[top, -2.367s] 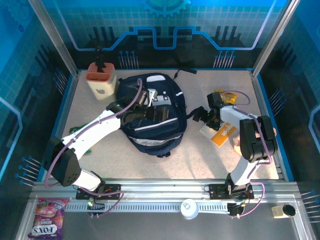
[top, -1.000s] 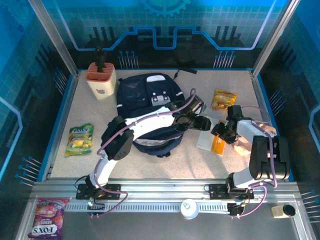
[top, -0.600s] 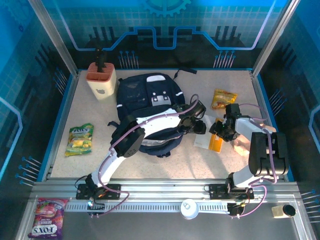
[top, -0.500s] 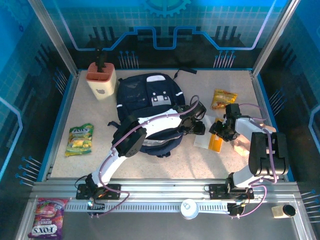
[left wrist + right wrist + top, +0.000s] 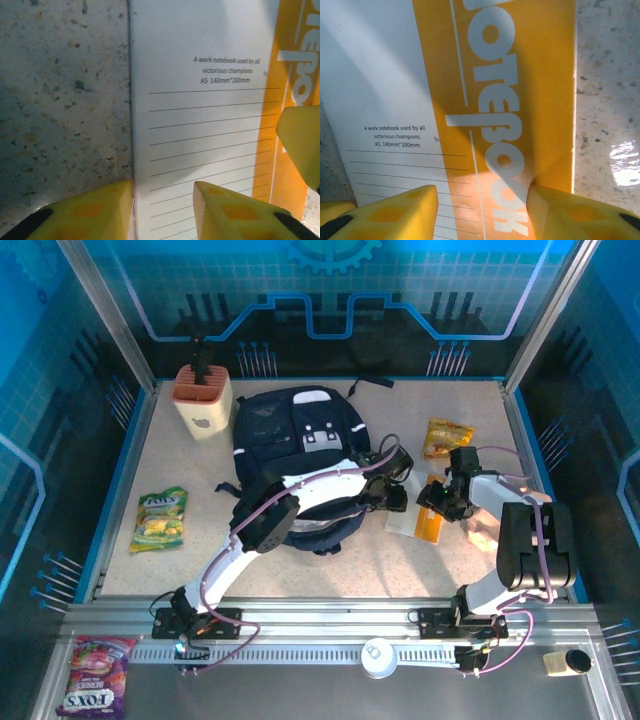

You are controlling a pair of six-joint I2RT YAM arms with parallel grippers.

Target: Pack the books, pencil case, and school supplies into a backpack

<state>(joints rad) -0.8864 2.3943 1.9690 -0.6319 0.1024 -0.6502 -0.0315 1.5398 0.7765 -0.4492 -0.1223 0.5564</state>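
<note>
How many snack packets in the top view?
3: green foil snack packet left of the navy fabric backpack; yellow-orange foil packet far right; purple packet on the grey front ledge, near left. Others may hide inside the backpack.

We see the notebook as smooth printed paper with a faint sheen. It lies on a speckled, stone-like worktop that looks somewhat glossy and finely grainy. The backpack is dull woven navy cloth.

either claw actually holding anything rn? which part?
No hold visible: the notebook lies flat on the table; left claw straddles its white edge, right claw spans the orange band, both open.
</note>
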